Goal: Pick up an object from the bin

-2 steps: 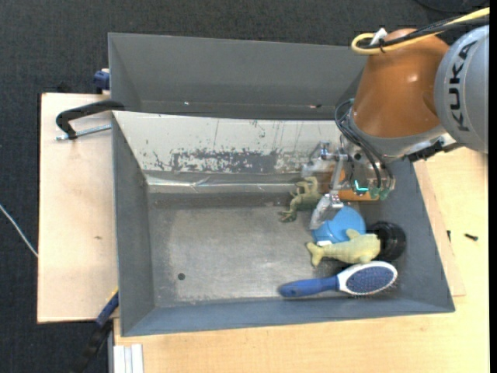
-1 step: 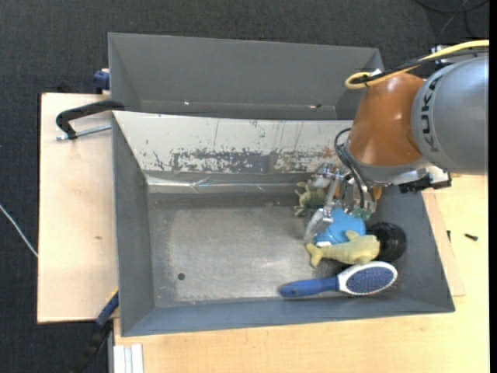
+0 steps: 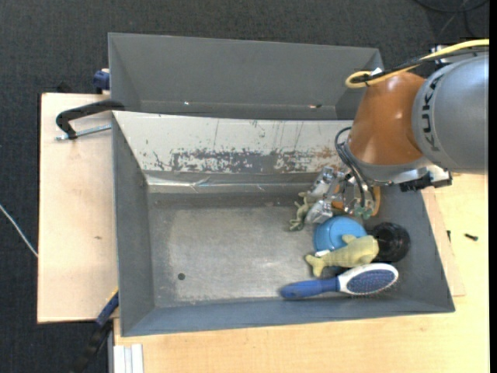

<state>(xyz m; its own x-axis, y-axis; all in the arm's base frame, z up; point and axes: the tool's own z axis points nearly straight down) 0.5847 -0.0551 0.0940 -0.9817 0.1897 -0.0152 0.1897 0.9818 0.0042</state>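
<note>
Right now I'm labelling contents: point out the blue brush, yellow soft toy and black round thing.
blue brush [image 3: 371,279], camera view, oval head.
yellow soft toy [image 3: 349,252], camera view, body.
black round thing [image 3: 390,242], camera view, top.

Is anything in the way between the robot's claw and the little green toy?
Nothing visible. The gripper hangs right beside the green toy; the blue round thing, yellow toy and brush lie nearer the front.

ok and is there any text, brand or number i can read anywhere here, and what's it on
"KUK": dark letters running sideways on the grey arm segment, next to the orange cover; the rest of the word cannot be made out.
No readable text on the blue brush, the yellow toy or the bin.
</note>
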